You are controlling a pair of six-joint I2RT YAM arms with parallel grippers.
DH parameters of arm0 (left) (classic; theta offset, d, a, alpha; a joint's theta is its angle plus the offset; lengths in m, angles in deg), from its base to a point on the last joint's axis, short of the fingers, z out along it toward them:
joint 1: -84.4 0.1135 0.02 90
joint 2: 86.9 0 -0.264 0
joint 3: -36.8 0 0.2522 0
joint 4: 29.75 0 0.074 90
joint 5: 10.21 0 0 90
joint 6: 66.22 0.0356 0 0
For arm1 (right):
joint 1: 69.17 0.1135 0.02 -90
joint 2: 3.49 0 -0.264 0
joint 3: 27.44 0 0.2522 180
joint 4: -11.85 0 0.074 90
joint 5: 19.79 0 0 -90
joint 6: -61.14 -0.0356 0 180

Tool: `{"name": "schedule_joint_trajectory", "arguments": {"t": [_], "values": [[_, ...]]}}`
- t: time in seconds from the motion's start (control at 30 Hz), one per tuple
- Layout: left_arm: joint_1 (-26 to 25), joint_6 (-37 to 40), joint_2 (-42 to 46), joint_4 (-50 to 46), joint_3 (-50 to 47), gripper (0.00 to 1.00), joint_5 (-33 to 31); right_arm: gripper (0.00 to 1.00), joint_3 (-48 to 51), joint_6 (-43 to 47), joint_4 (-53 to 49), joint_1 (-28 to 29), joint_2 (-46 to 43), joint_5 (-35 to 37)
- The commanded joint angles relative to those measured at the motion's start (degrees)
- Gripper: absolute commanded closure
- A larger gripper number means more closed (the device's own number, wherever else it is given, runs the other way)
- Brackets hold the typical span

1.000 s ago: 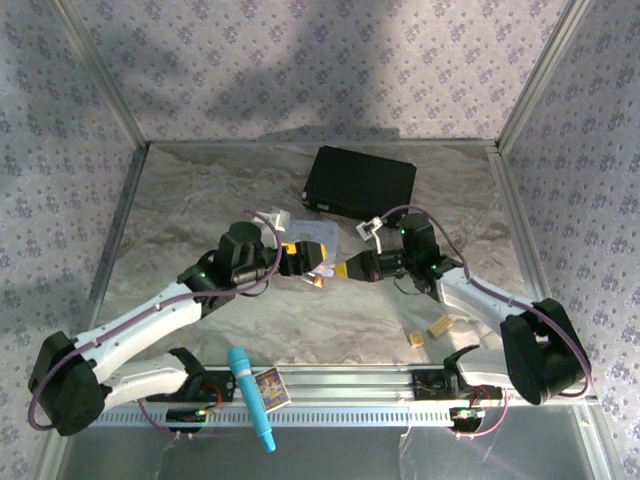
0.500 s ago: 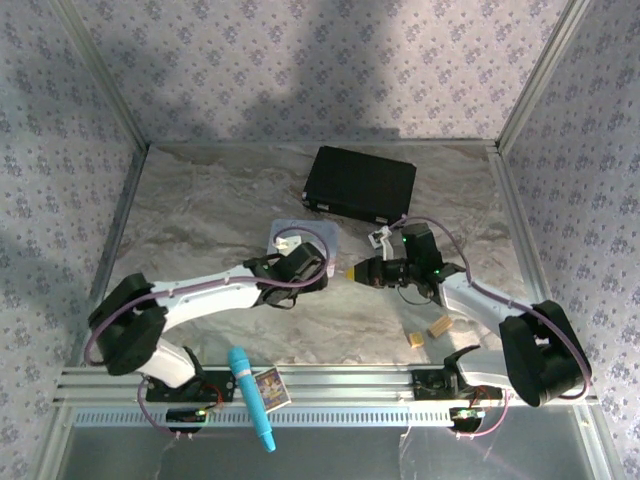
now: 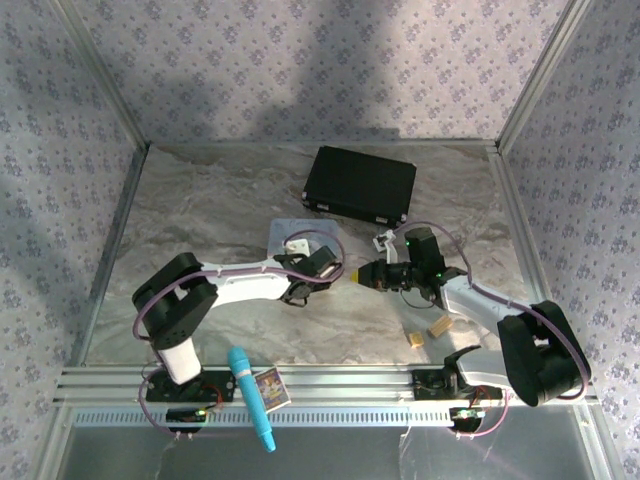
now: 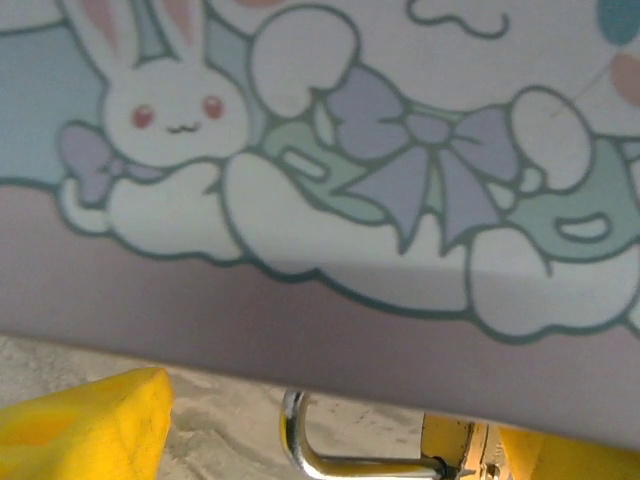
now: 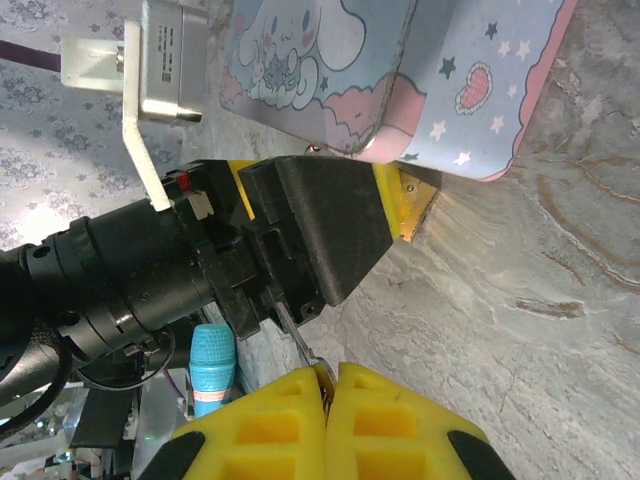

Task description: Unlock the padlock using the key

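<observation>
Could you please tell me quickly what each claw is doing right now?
Left claw: open, straddling the padlock.
Right claw: closed on the key.

Both arms are the same kit: smooth white shells on the long links, fat black cylinders at every joint, and a big rounded black housing at the shoulder. The left arm (image 3: 240,283) and right arm (image 3: 480,305) each have a thin purple cable (image 5: 30,48) looping loosely along the outside. The left hand (image 3: 333,272) is a black wedge-shaped block with yellow trim, and a white bracket on its wrist carries a little silver-grey camera box (image 5: 168,55). The right hand (image 5: 325,385) has bright yellow fingers moulded with square pockets, waffle style, with black showing at the outer corners.
</observation>
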Motion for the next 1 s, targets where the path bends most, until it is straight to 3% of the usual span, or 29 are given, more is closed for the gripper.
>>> {"name": "schedule_joint_trajectory", "arguments": {"t": [0.0,0.5,0.8,0.97], "values": [[-0.3,-0.2,-3.1,-1.1,2.7,0.18,-1.1,1.0,0.6,-0.2,1.5,-0.3,0.0,-0.7],[-0.3,0.6,3.4,-2.9,-2.2,0.41,3.2,1.0,1.3,-0.2,2.8,-0.3,1.1,-0.8],[2.9,1.8,3.5,22.6,-12.4,0.38,14.0,1.0,1.7,-0.2,3.1,0.0,1.5,-0.7],[3.2,1.7,4.0,27.6,-15.1,0.42,15.3,1.0,2.5,-0.2,2.6,0.0,0.8,-0.4]]}}
